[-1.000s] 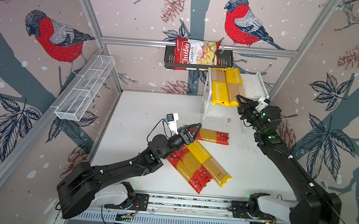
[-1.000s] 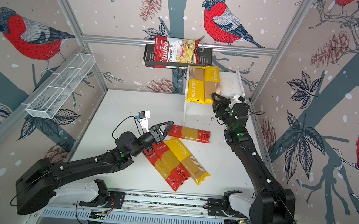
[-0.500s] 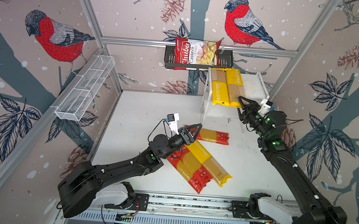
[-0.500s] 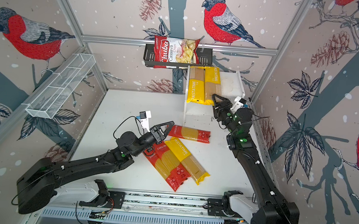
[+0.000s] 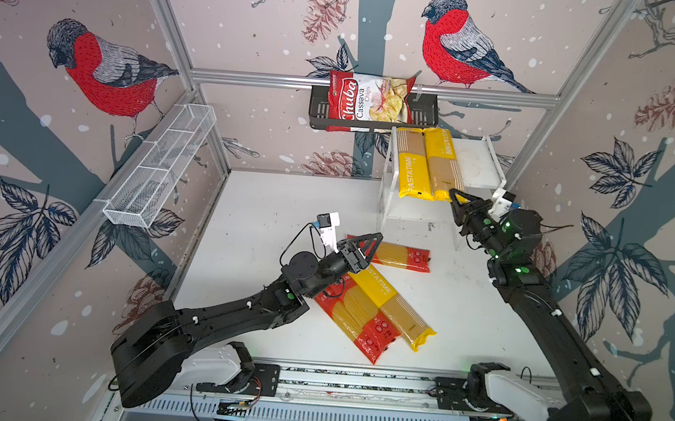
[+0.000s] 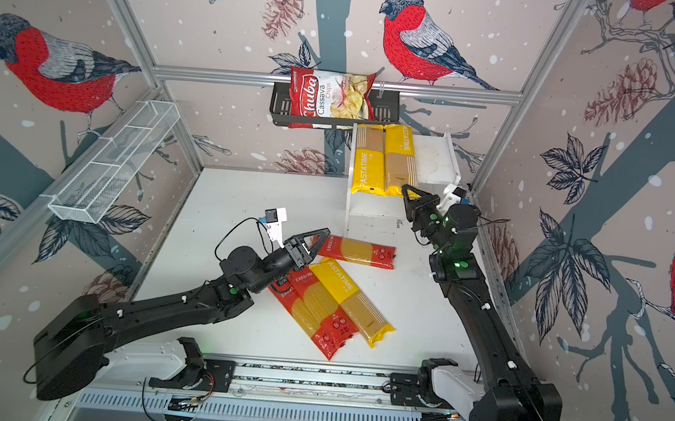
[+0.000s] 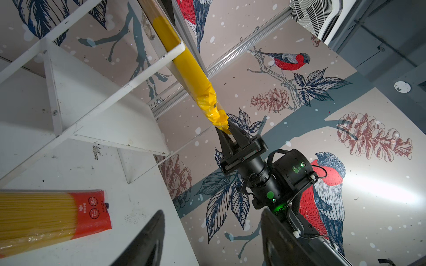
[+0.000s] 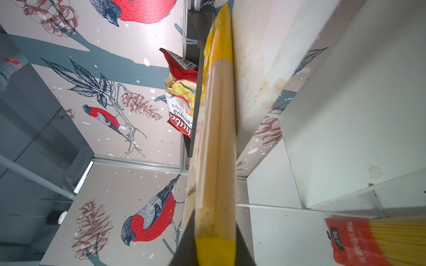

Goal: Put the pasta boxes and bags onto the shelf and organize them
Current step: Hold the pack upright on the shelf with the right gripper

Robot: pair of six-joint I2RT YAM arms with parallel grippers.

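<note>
The white shelf [image 5: 477,165] stands at the back right. Two yellow-and-tan pasta packs [image 5: 411,164] lie side by side on its top board. My right gripper [image 5: 454,194] is shut on the near crimped end of the right-hand pack [image 8: 216,138]; the left wrist view shows that grip [image 7: 227,132] too. My left gripper [image 5: 375,246] is open, empty, and hovers over the end of a red pack [image 5: 400,255] on the table. Nearer the front lie a third yellow pack [image 5: 394,304] and a red pack [image 5: 359,321], partly under my left arm.
A red-and-white cassava chips bag [image 5: 368,99] sits in the black wall basket [image 5: 423,110] just above the shelf. A long white wire basket [image 5: 160,171] hangs on the left wall. The shelf's lower board [image 7: 92,92] holds nothing that I can see.
The right wrist has swung a little toward the right wall while its fingertips stayed at the yellow pack's near end. The left arm has not moved.
</note>
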